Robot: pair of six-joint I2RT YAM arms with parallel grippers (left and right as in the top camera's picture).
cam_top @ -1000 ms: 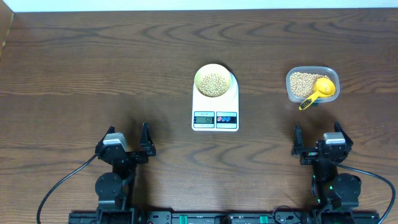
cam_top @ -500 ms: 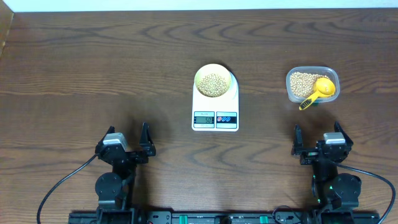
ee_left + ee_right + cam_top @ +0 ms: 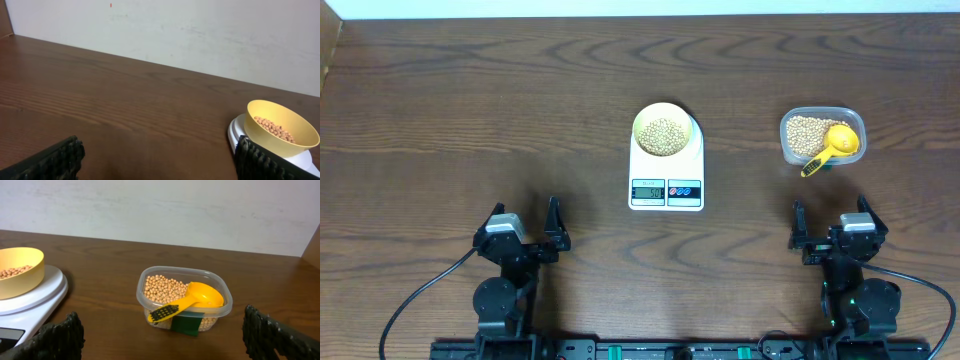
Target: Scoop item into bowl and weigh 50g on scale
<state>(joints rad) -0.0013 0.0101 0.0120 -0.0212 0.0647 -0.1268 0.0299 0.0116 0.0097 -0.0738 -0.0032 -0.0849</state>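
The pale yellow bowl [image 3: 666,130] sits on the round platform of the white scale [image 3: 666,185] at the table's middle; it holds tan beans [image 3: 665,134]. The bowl also shows in the left wrist view [image 3: 281,131] and the right wrist view [image 3: 17,272]. More beans [image 3: 805,133] fill a clear tub [image 3: 184,298] at the right, with a yellow scoop [image 3: 836,144] lying in it. My left gripper [image 3: 525,238] is open and empty near the front left. My right gripper [image 3: 832,235] is open and empty at the front right, below the tub.
The scale's grey display [image 3: 648,190] is lit, its digits too small to read. A green label [image 3: 185,324] sticks on the tub's front. The table's back edge meets a white wall [image 3: 200,30].
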